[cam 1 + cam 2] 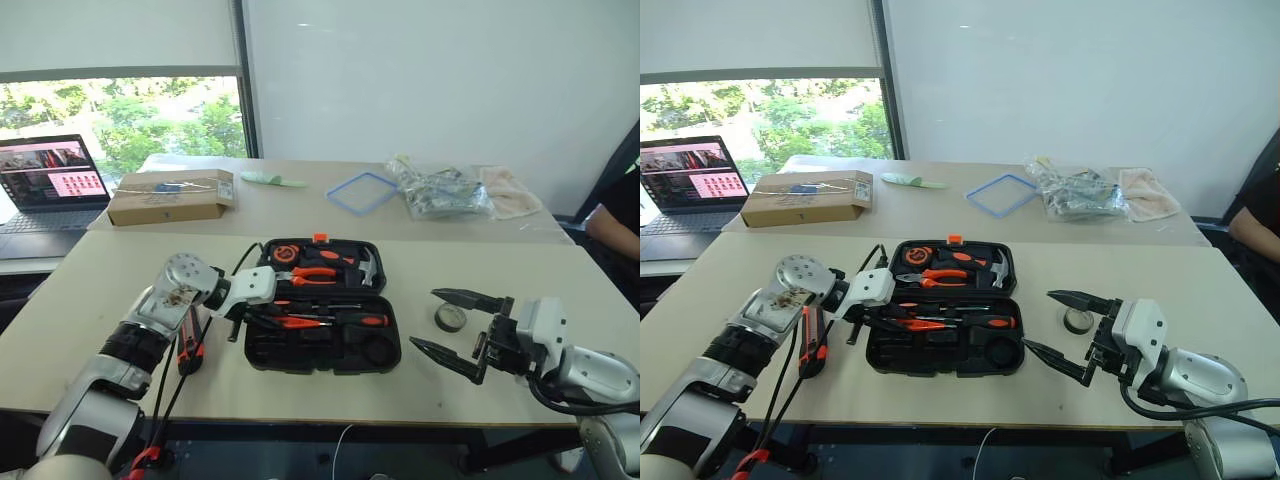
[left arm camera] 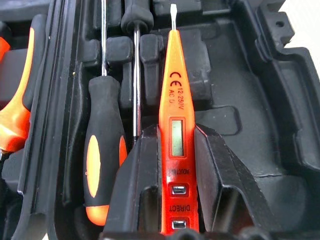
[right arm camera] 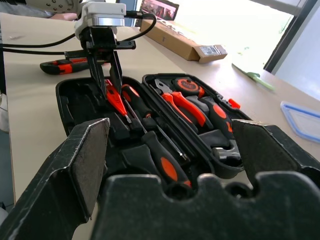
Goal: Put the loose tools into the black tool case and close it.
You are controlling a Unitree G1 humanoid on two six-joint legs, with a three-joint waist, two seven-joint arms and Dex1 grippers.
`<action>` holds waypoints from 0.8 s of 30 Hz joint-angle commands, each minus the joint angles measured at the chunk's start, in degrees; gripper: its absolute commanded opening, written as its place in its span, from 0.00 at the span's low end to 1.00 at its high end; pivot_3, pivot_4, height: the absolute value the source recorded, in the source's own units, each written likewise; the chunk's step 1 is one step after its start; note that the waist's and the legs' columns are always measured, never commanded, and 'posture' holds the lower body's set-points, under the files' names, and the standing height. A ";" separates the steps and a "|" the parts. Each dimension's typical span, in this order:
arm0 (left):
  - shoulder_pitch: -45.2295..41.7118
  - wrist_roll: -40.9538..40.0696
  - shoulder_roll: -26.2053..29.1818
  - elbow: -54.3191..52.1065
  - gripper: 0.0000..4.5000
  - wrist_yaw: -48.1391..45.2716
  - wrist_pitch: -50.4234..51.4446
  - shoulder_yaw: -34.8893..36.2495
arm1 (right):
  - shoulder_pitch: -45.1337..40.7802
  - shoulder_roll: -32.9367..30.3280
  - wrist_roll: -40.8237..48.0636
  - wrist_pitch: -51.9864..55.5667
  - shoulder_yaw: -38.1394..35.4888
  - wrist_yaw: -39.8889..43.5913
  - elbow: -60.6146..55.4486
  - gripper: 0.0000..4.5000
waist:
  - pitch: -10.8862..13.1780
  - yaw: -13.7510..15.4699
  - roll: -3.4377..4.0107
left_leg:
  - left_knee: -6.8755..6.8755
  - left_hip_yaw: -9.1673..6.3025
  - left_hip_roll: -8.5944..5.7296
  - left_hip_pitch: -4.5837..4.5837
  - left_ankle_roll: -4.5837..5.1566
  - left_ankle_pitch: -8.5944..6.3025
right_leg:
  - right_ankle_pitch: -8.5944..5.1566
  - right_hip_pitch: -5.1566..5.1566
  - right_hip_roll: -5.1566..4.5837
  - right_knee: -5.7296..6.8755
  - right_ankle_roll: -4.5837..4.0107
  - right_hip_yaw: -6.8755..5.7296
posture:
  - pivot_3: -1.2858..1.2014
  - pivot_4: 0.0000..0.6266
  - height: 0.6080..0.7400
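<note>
The left gripper is clamped on the slim orange tester pen, poised over the open black tool case. If the pen comes down skewed to its moulded slot, it could ride up on the screwdriver seated just beside the fingers and keep the lid from shutting. The pen has a small display window and a bare metal tip pointing away from the gripper. The right gripper hangs with jaws wide apart and empty, the grey tape roll lying between its fingers on the table. The utility knife lies beneath the left forearm, outside the case.
</note>
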 commanded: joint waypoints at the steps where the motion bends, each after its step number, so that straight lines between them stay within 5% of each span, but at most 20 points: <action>1: -0.60 2.39 0.36 0.67 0.11 -0.53 0.05 -0.97 | 0.46 0.08 1.06 -0.09 -1.01 -0.92 -2.76 1.00 | 0.00 0.00 0.00 | 0.09 -0.01 0.01 0.00 0.04 -0.03 | -0.01 0.01 0.00 0.01 0.01 0.00 | 0.52 0.24 1.00; 22: 0.12 9.20 0.08 -7.88 0.11 2.38 14.74 -4.36 | -0.60 0.46 0.79 -0.49 0.42 -1.23 -2.26 1.00 | -0.01 -0.37 0.01 | 0.14 -0.01 0.02 0.15 0.06 -0.04 | -0.01 0.08 0.02 0.11 0.00 0.10 | 0.52 0.24 1.00; 24: -0.24 8.09 -0.66 -8.08 0.33 3.77 13.39 -2.87 | -0.61 0.43 0.80 -0.44 0.45 -1.19 -2.24 1.00 | -0.01 -0.32 0.01 | 0.13 -0.01 0.02 0.14 0.06 -0.04 | -0.01 0.08 0.02 0.11 0.00 0.10 | 0.52 0.24 1.00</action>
